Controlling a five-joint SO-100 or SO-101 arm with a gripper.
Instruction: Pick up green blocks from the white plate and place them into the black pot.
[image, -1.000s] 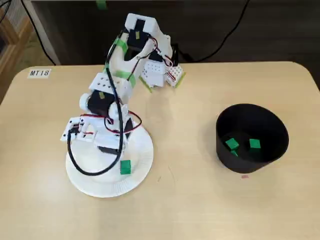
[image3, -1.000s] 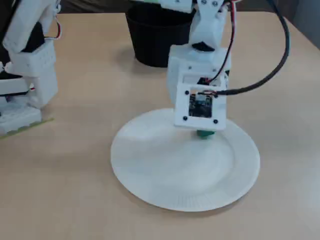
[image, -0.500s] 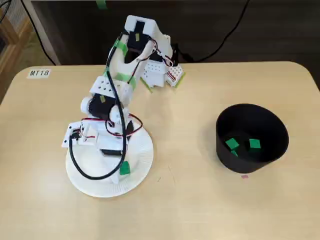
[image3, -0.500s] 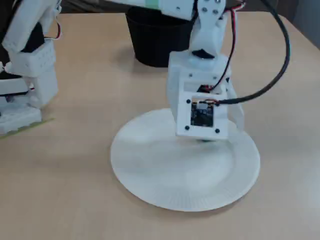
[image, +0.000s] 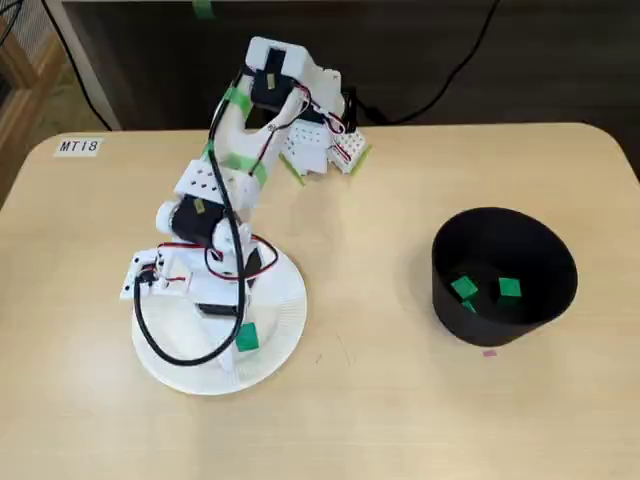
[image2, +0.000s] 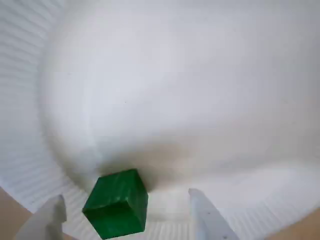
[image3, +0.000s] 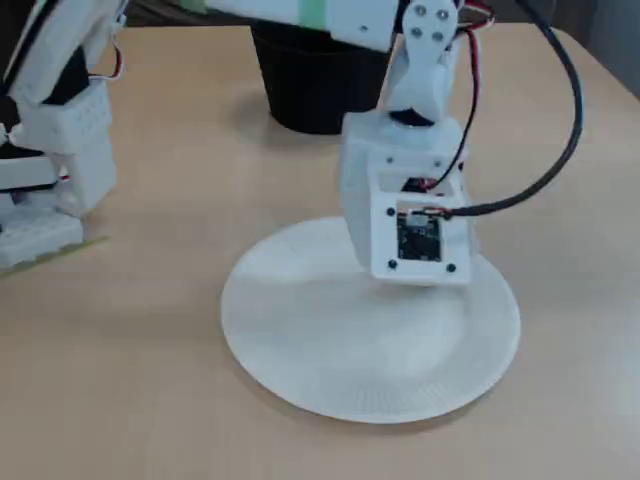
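One green block (image2: 116, 204) lies on the white plate (image2: 165, 85). My gripper (image2: 126, 196) is open, low over the plate, with a white finger on each side of the block and not touching it. From above, the block (image: 247, 337) shows just right of the plate's (image: 288, 305) middle, partly under the gripper (image: 240, 345). The black pot (image: 503, 275) stands far right with three green blocks (image: 463, 289) visible inside. In the low fixed view the wrist housing (image3: 410, 225) hides block and fingers.
The arm's base (image: 300, 110) stands at the table's back edge with a cable looping over the plate. A label (image: 78, 146) is stuck at the back left corner. In the low fixed view the pot (image3: 315, 80) is behind the plate (image3: 300, 330).
The gripper has come down and forward over the plate, so its fingers now straddle the green block. The block has stayed put, and the low fixed view no longer shows it.
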